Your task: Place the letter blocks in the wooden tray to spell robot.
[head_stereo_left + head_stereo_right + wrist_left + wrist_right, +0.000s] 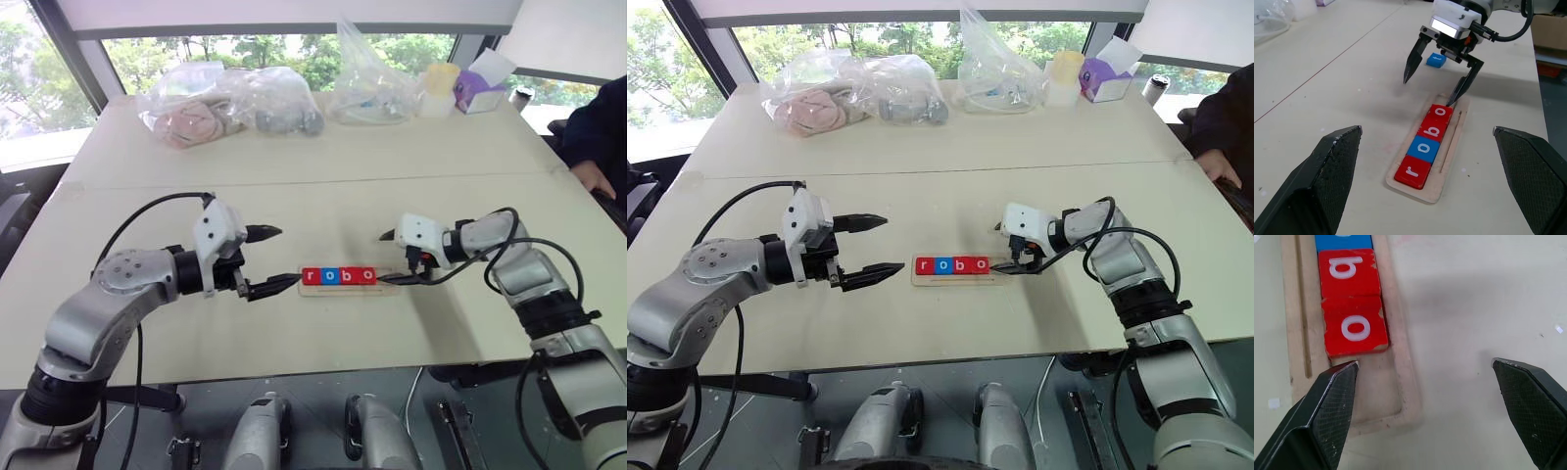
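Observation:
The wooden tray (1453, 147) lies at the table's centre between my two grippers. It holds four letter blocks in a row: a red r (1413, 171), a blue o (1424, 148), a red b (1432, 131) and a red o (1440, 113). The tray's right end slot (1374, 387) is bare. A blue t block (1436, 59) lies on the table just beyond my right gripper. My right gripper (385, 258) is open, one fingertip (1344, 377) hovering at the bare slot. Left of the tray, my left gripper (287, 257) is open and holds nothing.
Clear plastic bags (225, 103) of items, a yellow-topped container (438, 88) and a purple tissue box (480, 88) line the far edge. A person's dark sleeve and hand (593, 157) rest at the right edge. A seam (294, 181) crosses the table.

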